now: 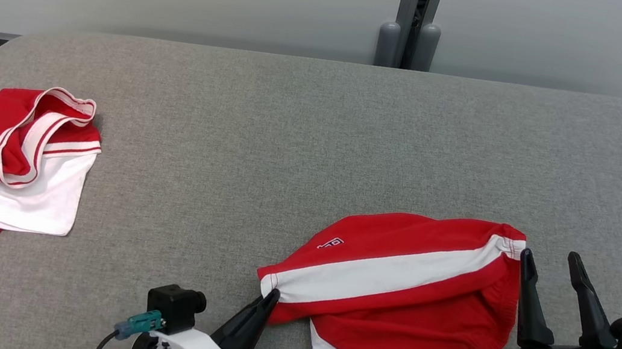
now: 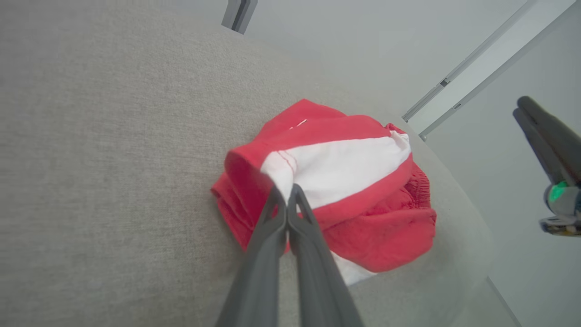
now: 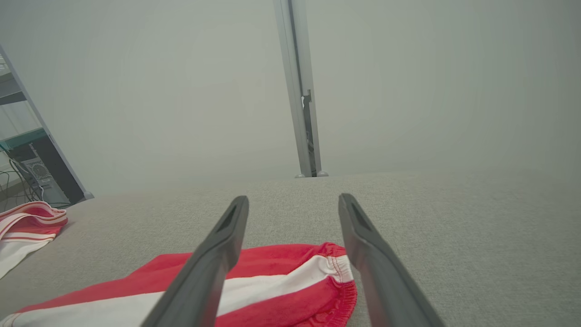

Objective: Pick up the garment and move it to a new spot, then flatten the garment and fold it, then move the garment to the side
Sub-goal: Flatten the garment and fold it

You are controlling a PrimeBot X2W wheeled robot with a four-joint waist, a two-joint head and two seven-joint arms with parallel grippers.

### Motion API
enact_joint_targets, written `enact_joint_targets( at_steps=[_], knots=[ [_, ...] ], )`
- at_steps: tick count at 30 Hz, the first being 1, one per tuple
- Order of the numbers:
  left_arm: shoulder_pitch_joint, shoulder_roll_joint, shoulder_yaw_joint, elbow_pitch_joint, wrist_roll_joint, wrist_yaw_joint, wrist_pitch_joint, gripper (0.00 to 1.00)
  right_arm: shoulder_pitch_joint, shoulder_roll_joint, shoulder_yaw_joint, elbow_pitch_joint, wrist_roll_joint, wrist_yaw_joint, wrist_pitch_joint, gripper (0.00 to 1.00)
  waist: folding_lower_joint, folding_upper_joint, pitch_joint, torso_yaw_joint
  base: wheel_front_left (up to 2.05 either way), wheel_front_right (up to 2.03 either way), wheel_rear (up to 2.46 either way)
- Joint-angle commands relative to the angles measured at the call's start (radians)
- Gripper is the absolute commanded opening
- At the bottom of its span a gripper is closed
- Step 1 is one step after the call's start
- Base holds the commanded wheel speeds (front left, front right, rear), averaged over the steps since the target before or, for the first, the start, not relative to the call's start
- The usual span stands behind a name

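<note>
Clearly dealing with a soft, light garment (image 1: 395,271), red with a broad white stripe, lying rumpled on the grey table (image 1: 292,135) near its front edge, right of centre. Find the left hand (image 1: 271,297) clenched, tips pressed together at the left end of the white stripe, right on the stitched hem. Seems to pinch a small fold of cloth there, though hard to say how much. Find the right hand (image 1: 550,257) spread wide, grasping nothing, poised just beside the gathered waistband at the right end, inner finger close to the fabric.

Expect no stiffness at all. Will droop, stretch and bunch the moment of leaving the table, and could slip out of a thin pinch. Weighs little, and cannot break. Likely to cling a bit to the woven table cover if dragged, so better lifted than pulled.

Best taken at hems and at the elastic waistband, where doubled, stitched cloth gives the fingers some bite. Probably wise to close the right hand on the waistband corner before raising anything, so as to carry the cloth stretched between two points rather than dangling from one.

Keep clear of the second garment (image 1: 15,157), also red and white, heaped well apart at the table's left.
</note>
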Motion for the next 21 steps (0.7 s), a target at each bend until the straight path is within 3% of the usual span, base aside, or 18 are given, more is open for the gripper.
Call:
enact_joint_targets(
  at_steps=[1,10,21],
  knots=[
    [0.0,0.004,0.013,-0.005,0.013,-0.004,-0.004,0.0,0.002,-0.009,-0.005,0.01,-0.006,0.0,0.0,1.0,0.0,-0.0001,-0.002,0.002,0.0,0.0,0.0],
    [0.046,-0.017,0.155,-0.05,0.105,-0.003,-0.004,0.0,-0.01,-0.01,-0.016,0.094,-0.004,0.0,-0.001,1.0,0.0,-0.0001,-0.023,0.013,0.0,0.0,0.0],
    [0.074,-0.04,0.208,-0.079,0.19,-0.003,-0.003,0.0,-0.14,-0.099,0.135,0.285,0.164,0.0,0.014,1.0,0.0,-0.0001,-0.016,0.02,0.0,0.0,0.0]
  ],
)
